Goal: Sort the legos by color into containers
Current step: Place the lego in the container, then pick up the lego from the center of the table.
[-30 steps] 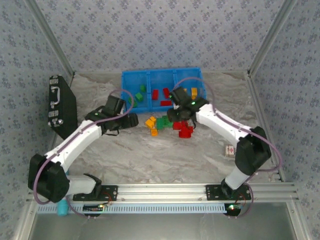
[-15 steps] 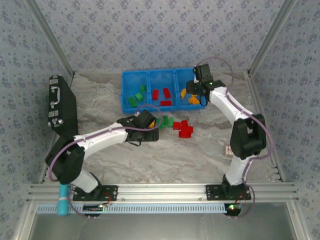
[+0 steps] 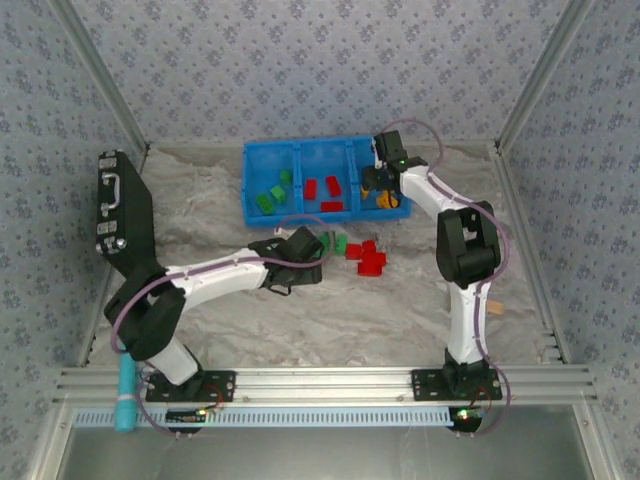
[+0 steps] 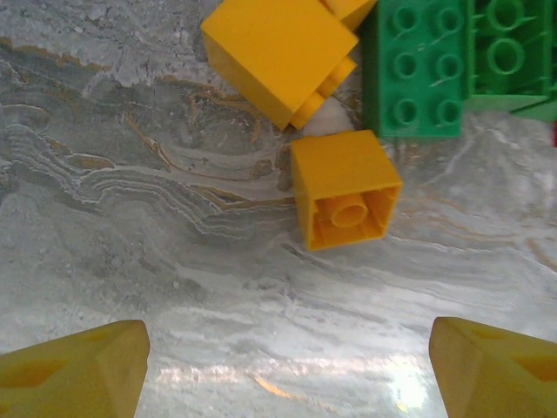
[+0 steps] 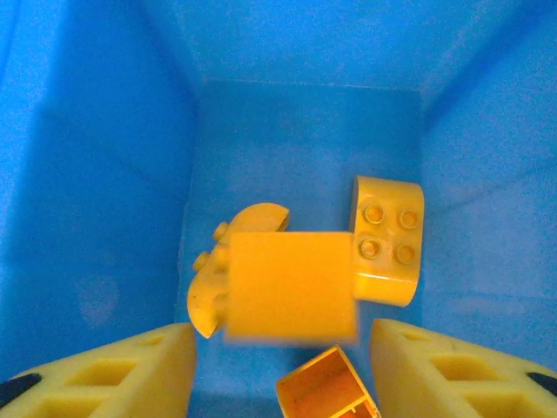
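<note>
The blue bin stands at the back with green legos in its left container, red ones in the middle and orange-yellow ones in the right. My right gripper hangs open over the right container. A blurred orange-yellow brick lies loose between its fingers, which do not touch it, above other orange-yellow bricks. My left gripper is open and empty, low over the table. Just ahead of it lie a small orange-yellow brick, a larger one and green bricks.
Red bricks and green bricks lie loose on the marbled table in front of the bin. A black case leans at the left wall. A small patterned box sits at the right, near the right arm.
My right arm swung from the loose pile up over the right container and opened, letting go of an orange-yellow brick. My left arm reached right, toward the loose bricks.
</note>
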`<state>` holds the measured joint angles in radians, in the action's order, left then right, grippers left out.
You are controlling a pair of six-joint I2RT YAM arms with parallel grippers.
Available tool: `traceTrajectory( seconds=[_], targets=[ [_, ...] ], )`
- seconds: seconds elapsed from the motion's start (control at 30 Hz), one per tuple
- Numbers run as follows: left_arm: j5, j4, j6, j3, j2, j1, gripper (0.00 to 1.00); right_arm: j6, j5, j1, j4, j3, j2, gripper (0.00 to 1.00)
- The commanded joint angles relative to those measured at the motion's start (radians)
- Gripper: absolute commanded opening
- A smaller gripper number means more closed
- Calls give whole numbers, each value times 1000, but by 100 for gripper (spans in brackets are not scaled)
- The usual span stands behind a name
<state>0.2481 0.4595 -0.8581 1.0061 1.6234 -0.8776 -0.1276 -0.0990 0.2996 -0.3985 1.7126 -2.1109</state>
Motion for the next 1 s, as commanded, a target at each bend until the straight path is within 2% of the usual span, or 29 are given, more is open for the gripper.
traceTrajectory(
  seconds=[0.0,0.27,0.47,0.7,0.83,0.97],
  targets=[
    [31,-6,4,72,58,-4,83,9,8,1,4,31,-8,62],
    [45,-11,22,145,158,-4,82,21,39,8,29,-44,112,73],
    [37,0,32,186,218,2,77,100,58,37,75,-147,259,80],
    [16,17,36,212,273,28,66,114,55,40,66,-243,407,83],
    [-1,18,24,201,280,40,54,159,39,55,71,-306,484,83],
    [-17,9,15,181,282,52,45,187,-8,69,39,-331,522,82]
  ],
)
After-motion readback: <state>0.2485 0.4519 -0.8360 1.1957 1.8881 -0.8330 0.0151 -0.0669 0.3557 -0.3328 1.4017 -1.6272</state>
